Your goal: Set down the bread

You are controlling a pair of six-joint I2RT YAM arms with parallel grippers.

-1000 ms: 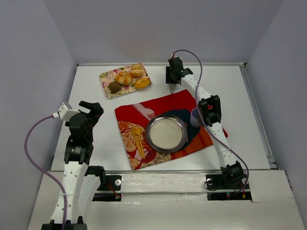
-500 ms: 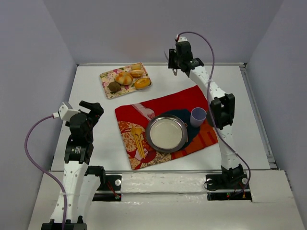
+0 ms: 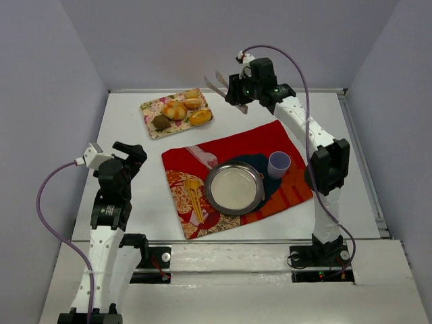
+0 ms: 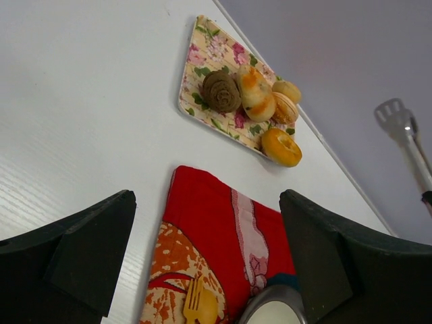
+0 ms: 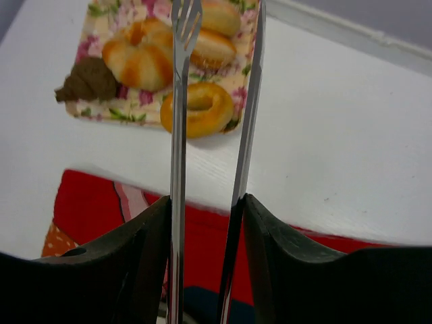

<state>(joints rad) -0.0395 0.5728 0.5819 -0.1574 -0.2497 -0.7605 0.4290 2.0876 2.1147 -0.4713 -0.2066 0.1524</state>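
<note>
The bread point(image 3: 174, 109) is a round lumpy golden roll with pale patches, lying on a floral tray point(image 3: 150, 106) at the back left. It also shows in the left wrist view point(image 4: 257, 95) and the right wrist view point(image 5: 138, 61). My right gripper point(image 3: 236, 93) is shut on metal tongs point(image 3: 216, 84), held in the air right of the tray with the tips pointing at it. In the right wrist view the tongs point(image 5: 178, 101) stand open between my fingers point(image 5: 135, 270), above the rolls. My left gripper point(image 3: 128, 152) is open and empty over the table's left side.
The tray also holds a dark brown round piece point(image 3: 160, 122) and smaller golden rolls point(image 3: 200, 117). A red patterned cloth point(image 3: 260, 140) carries a metal plate point(image 3: 234, 187), a lilac cup point(image 3: 279, 164) and a wooden fork and spoon point(image 3: 194, 197).
My right arm has risen and swung left with the tongs, from pointing down at the back of the table to pointing toward the tray. The left arm has not moved.
</note>
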